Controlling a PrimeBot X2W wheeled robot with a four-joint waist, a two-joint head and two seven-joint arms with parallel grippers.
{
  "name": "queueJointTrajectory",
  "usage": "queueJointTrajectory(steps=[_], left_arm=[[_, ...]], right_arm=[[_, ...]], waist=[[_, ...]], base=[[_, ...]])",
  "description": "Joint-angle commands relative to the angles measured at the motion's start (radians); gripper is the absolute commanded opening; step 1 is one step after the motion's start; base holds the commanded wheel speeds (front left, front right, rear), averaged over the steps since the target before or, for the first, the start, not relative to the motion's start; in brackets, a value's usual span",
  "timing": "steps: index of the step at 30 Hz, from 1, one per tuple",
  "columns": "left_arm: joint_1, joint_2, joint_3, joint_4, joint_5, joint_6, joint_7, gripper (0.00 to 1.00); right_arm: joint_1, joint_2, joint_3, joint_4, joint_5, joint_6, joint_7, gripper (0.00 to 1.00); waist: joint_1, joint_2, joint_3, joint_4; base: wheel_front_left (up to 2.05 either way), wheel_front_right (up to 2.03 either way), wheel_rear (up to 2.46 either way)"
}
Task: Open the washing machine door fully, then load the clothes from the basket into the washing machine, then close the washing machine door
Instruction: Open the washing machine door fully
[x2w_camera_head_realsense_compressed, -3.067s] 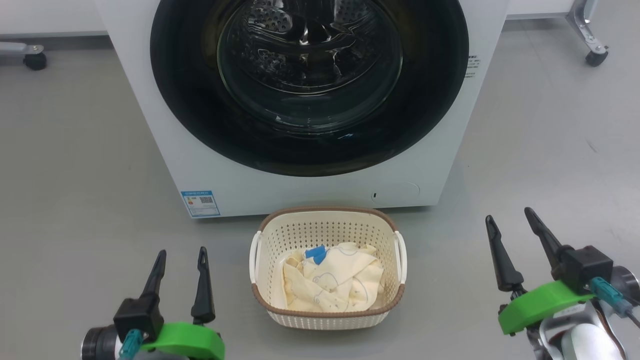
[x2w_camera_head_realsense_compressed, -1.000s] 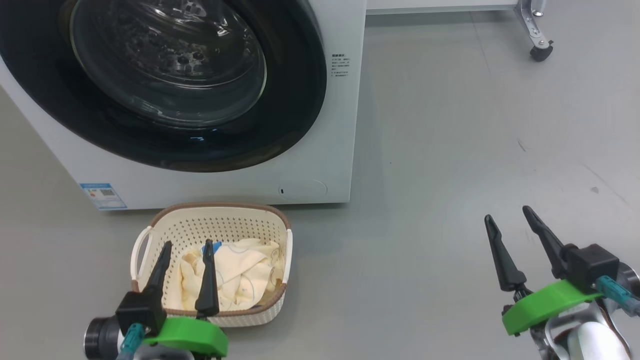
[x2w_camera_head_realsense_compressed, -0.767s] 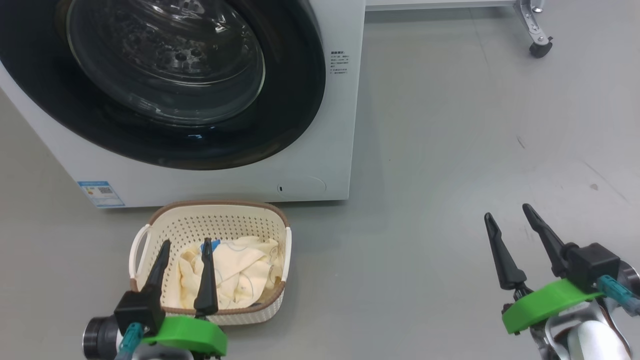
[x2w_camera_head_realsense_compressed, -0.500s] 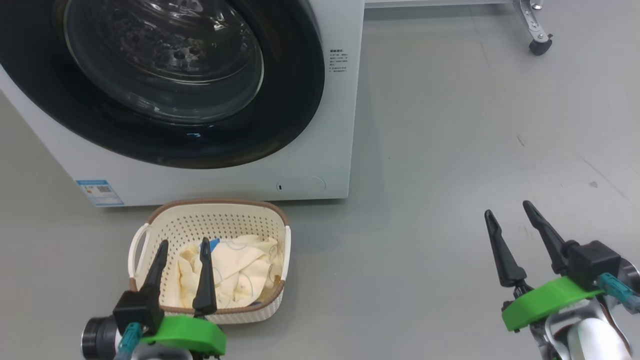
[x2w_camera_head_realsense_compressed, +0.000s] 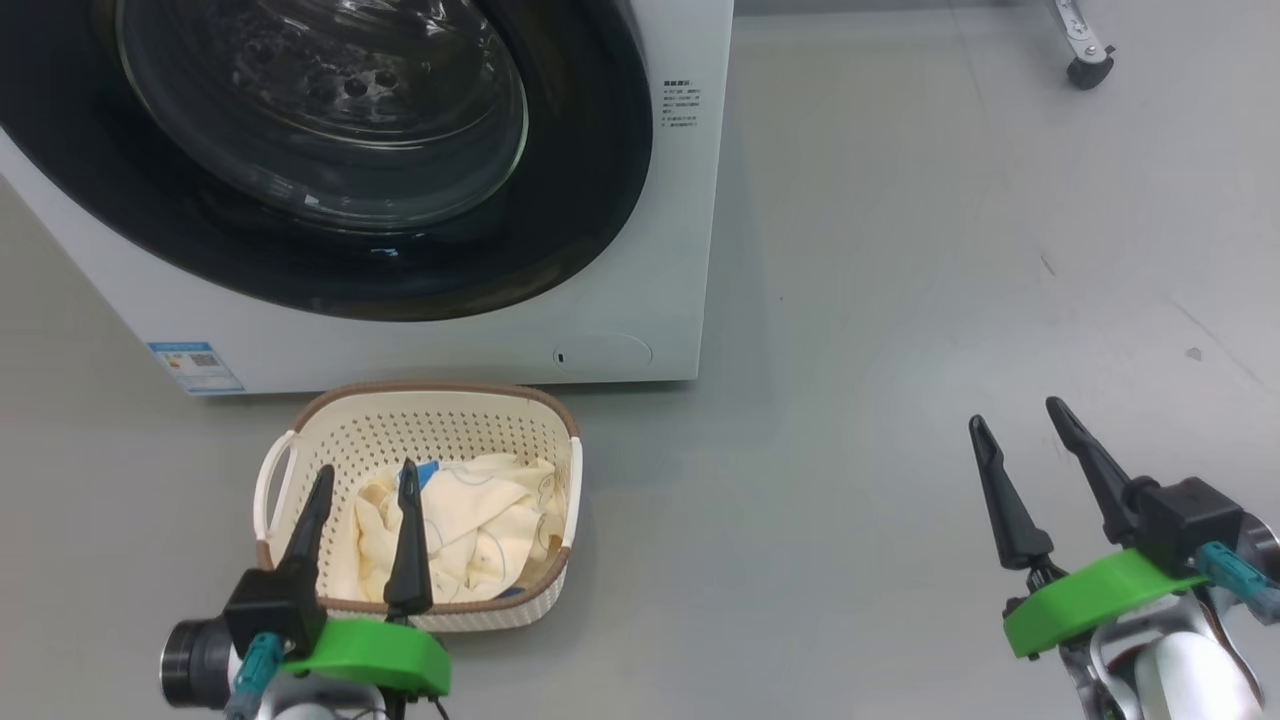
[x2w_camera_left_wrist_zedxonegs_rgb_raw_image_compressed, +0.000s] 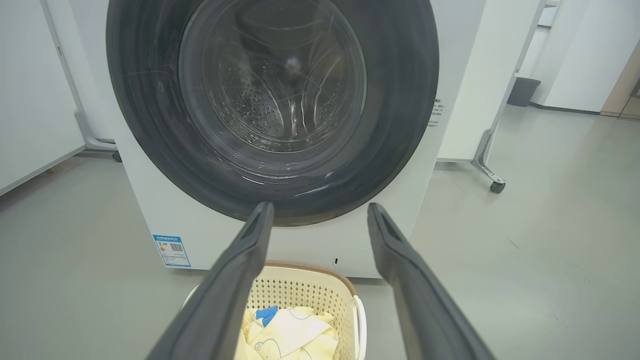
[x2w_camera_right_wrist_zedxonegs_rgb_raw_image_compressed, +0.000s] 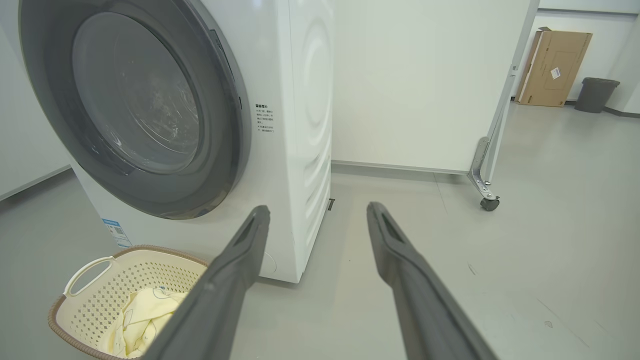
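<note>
Since three seconds back the head camera has swung to the robot's right. Washer and basket now sit left in that view, and their places relative to each other are unchanged.

- Washing machine (x2w_camera_head_realsense_compressed: 685, 260): white front-loader on the grey floor (x2w_camera_head_realsense_compressed: 900, 300), right corner edge in view, sticker (x2w_camera_head_realsense_compressed: 195, 365) at lower left.
- Washing machine door (x2w_camera_head_realsense_compressed: 320, 140): shut, black rim flush with the front. Step one not yet begun. Handle and hinge side not clear from here.
- Basket (x2w_camera_head_realsense_compressed: 440, 430): on the floor just before the washer base, below the door's lower rim.
- Clothes (x2w_camera_head_realsense_compressed: 470, 530): all in the basket, heaped toward its right half.
- Left gripper (x2w_camera_head_realsense_compressed: 365, 470): jaws apart, empty, just short of the near side of the basket, pointing at the washer. Height above the rim unclear.
- Right gripper (x2w_camera_head_realsense_compressed: 1013, 412): jaws apart, empty, over bare floor, well apart from everything.

Risks, as I judge them:
- A low forward move of the left arm would clip the basket rim and shove the light basket.
- The glossy door rim offers little purchase, so jaws could slip off mid-pull.
- An arm parked in the door's arc would stop it short of fully open.

Room: wide bare floor to the right of the washer. A caster (x2w_camera_head_realsense_compressed: 1080, 70) stands far off at the upper right. Space is tight only between the basket and the washer front.
</note>
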Motion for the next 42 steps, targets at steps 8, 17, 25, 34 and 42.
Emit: queueJointTrajectory(steps=[8,17,25,34,42], left_arm=[[-0.072,0.005,0.034,-0.051,0.012,0.009,-0.014,1.0],[-0.122,-0.004,0.019,-0.085,0.032,0.014,-0.014,1.0],[-0.167,-0.01,-0.002,-0.098,0.046,0.008,-0.014,1.0],[-0.205,-0.015,-0.037,-0.088,0.049,-0.004,-0.014,1.0],[-0.23,-0.017,-0.067,-0.067,0.031,-0.01,-0.014,1.0]], right_arm=[[-0.087,-0.01,0.018,-0.033,0.038,-0.003,-0.008,1.0],[-0.174,-0.01,-0.002,-0.014,0.201,-0.003,0.021,0.27],[-0.297,-0.016,-0.012,0.017,0.483,-0.003,0.095,0.0],[-0.463,-0.012,-0.072,0.092,0.945,-0.003,0.29,0.0],[-0.67,-0.011,-0.164,0.28,1.24,-0.003,0.527,0.0]], waist=[[0.0,0.0,0.051,0.01],[0.0,0.0,0.138,0.033],[0.0,0.0,0.202,0.064],[0.0,0.0,0.251,0.103],[0.0,0.0,0.274,0.148]], base=[[0.0,0.0,0.0],[0.0,0.0,0.0],[0.0,0.0,0.0],[0.0,0.0,0.0],[0.0,0.0,0.0]])
